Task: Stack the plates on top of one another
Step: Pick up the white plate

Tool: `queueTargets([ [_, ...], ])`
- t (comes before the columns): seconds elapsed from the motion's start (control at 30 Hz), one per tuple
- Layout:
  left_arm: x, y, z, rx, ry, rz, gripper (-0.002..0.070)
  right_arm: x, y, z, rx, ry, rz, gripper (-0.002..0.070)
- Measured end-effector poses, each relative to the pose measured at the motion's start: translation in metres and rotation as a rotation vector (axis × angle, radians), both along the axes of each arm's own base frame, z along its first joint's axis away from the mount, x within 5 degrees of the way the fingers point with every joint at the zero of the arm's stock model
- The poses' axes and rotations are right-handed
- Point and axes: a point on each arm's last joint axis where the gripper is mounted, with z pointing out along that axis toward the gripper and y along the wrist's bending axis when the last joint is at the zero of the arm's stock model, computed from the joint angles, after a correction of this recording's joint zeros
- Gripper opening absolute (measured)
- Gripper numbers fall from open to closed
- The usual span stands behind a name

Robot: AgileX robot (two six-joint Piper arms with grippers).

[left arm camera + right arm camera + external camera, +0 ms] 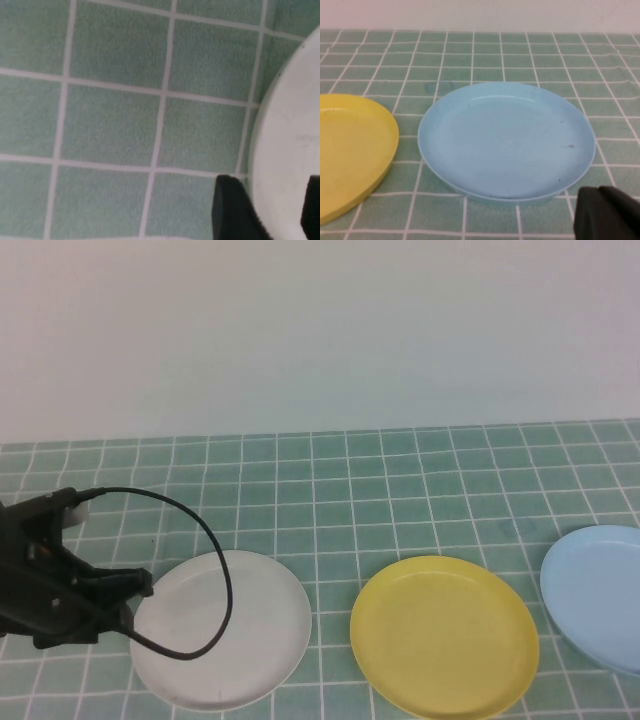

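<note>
Three plates lie in a row on the green tiled surface [420,470]: white plate [225,625] at about 7 o'clock, yellow plate [445,635] at 5, blue plate [598,595] at 4, none stacked. The left tool [140,602] sits at the white plate's 9 o'clock rim, fingers [232,210] parted and seemingly straddling the edge, though contact is unclear. The right tool [607,215] shows only a dark corner near the blue plate; it is shut on nothing.
</note>
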Motion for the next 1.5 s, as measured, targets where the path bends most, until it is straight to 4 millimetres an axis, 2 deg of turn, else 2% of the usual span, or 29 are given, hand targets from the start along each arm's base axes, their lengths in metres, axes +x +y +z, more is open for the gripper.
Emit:
queueTargets([
  [0.4,0.014,-0.007,-0.039,-0.043,0.062,-0.036,0.0298,0.000,0.000,0.000,0.000,0.000,0.000,-0.0002],
  [0.63,0.017,-0.008,-0.045,-0.049,0.060,-0.027,0.0292,0.000,0.000,0.000,0.000,0.000,0.000,-0.0002],
  [0.73,0.017,-0.008,-0.045,-0.054,0.059,-0.026,0.0253,0.000,0.000,0.000,0.000,0.000,0.000,-0.0002],
  [0.93,0.016,-0.009,-0.045,-0.060,0.071,-0.027,0.0069,0.000,0.000,0.000,0.000,0.000,0.000,-0.0002],
  [1.03,0.016,-0.009,-0.046,-0.059,0.072,-0.031,0.0022,0.000,0.000,0.000,0.000,0.000,0.000,-0.0002],
  [1.27,0.022,-0.010,-0.032,-0.062,0.066,-0.056,0.0006,0.000,0.000,0.000,0.000,0.000,0.000,-0.0002],
  [1.5,0.029,-0.013,0.007,-0.081,-0.034,-0.074,0.0004,0.000,0.000,0.000,0.000,0.000,0.000,-0.0002],
])
